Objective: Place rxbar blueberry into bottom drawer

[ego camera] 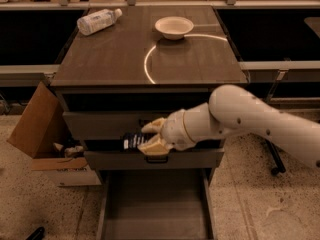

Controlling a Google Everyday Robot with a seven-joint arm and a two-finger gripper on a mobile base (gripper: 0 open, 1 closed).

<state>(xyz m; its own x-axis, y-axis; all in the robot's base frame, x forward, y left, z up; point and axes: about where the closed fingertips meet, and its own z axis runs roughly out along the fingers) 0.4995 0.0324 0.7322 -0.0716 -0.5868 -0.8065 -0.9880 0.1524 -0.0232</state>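
Note:
My gripper (pixel 147 136) is in front of the cabinet, level with the middle drawer front, and is shut on the rxbar blueberry (pixel 132 141), a dark navy bar with pale lettering that sticks out to the left of the tan fingers (pixel 152 145). The bottom drawer (pixel 155 204) is pulled open below it, a wide shallow tray with a plain floor. The bar is held above the drawer's back part, apart from its floor.
On the cabinet top (pixel 110 59) lie a clear plastic bottle (pixel 97 21) at the back left and a pale bowl (pixel 173 27) at the back middle. An open cardboard box (pixel 42 131) stands left of the cabinet. A chair base (pixel 275 159) is at the right.

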